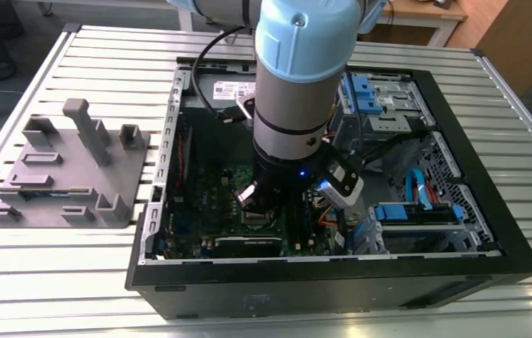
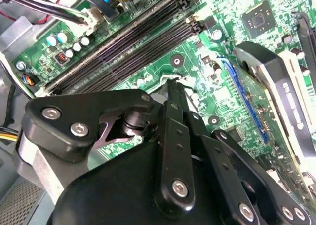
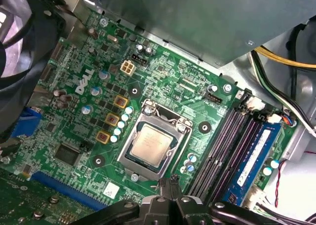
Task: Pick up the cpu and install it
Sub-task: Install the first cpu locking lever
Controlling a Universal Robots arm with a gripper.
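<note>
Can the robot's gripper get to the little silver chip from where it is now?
Probably yes. In the first wrist view the chip sits in its socket frame with nothing lying over it, and the gripper hangs close beside it, inside the open computer case.

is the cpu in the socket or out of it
In: the first wrist view shows the cpu lying flat inside the socket frame on the motherboard.

Seated flat in the metal socket frame (image 3: 154, 145) on the green motherboard (image 3: 163, 82): the cpu (image 3: 151, 145), a small square chip with a dull silvery top and thin pale rim, uncovered, lying level.
</note>
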